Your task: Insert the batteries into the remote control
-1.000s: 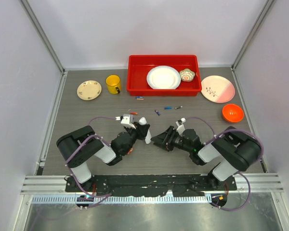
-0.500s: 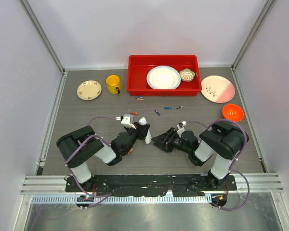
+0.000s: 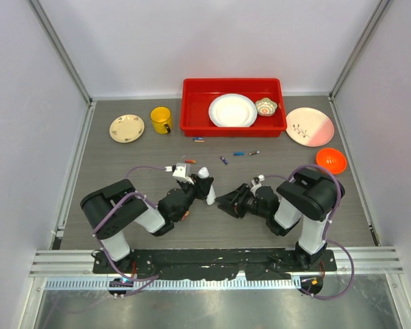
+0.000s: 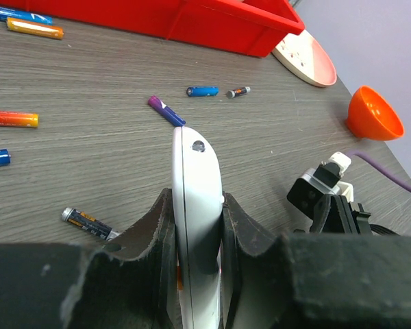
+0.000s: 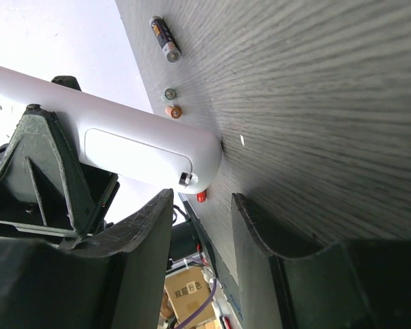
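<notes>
My left gripper (image 4: 197, 199) is shut on the white remote control (image 4: 195, 205), holding it on edge with its rounded tip toward the far side. From above, the remote control (image 3: 205, 179) sticks up out of the left gripper (image 3: 200, 190). In the right wrist view the remote control (image 5: 123, 140) shows its back cover (image 5: 133, 152) with a small latch. My right gripper (image 5: 202, 205) is open just below that end, with nothing between its fingers. Several batteries lie loose on the table: blue (image 4: 202, 90), purple (image 4: 166, 111), red-orange (image 4: 11, 119), black (image 4: 88, 223), and black again (image 5: 164, 39).
A red bin (image 3: 192, 103) at the back holds a white plate (image 3: 231, 110) and a small bowl (image 3: 266, 106). A yellow mug (image 3: 161, 120) and a cream plate (image 3: 127, 128) stand to its left. A pink-white plate (image 3: 309, 127) and an orange bowl (image 3: 331, 160) are on the right.
The right arm's elbow has swung left, closer in behind its gripper, and the right jaws have narrowed a little. The left arm and the remote have not moved.
</notes>
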`<state>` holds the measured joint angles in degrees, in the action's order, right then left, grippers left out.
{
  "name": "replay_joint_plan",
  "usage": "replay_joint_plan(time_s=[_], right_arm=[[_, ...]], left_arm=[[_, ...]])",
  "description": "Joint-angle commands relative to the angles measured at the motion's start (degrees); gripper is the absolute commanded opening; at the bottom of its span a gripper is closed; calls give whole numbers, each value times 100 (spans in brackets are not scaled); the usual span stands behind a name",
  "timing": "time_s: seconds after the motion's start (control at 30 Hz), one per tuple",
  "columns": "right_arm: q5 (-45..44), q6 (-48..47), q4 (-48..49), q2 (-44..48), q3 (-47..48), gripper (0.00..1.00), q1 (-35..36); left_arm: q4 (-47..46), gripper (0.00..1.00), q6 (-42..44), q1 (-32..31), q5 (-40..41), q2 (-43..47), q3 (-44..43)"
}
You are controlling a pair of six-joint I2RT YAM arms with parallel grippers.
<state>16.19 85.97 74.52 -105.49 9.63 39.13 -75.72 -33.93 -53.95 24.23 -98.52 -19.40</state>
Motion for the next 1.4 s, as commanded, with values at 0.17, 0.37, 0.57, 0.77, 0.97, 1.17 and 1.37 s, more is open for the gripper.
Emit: replay_joint_plan(time_s=[0.17,0.37,0.57,0.77,0.97,1.17,1.37], right_arm=[[-133,69,1407,29,241,42,6],[-124,77,1399,-33,329,40,6],[-133,77,1398,-85,373,38,15],[-177,95,1451,-138,408,35,24],[-203,95,1442,-121,461,32,50],[-221,104,1434,-112,505,30,59],[-247,104,1425,-138,523,27,86]], left_arm=[[-1296,0,220,-63,38,-27,-29],[-1296,0,221,-71,47,-9,-3],[-1296,0,212,-80,29,17,-11],[-1296,0,203,-89,29,17,-3],[-1287,0,203,-98,29,-1,-11],[-1296,0,185,-107,21,-36,-11],[-1296,0,159,-124,-6,-27,-11]])
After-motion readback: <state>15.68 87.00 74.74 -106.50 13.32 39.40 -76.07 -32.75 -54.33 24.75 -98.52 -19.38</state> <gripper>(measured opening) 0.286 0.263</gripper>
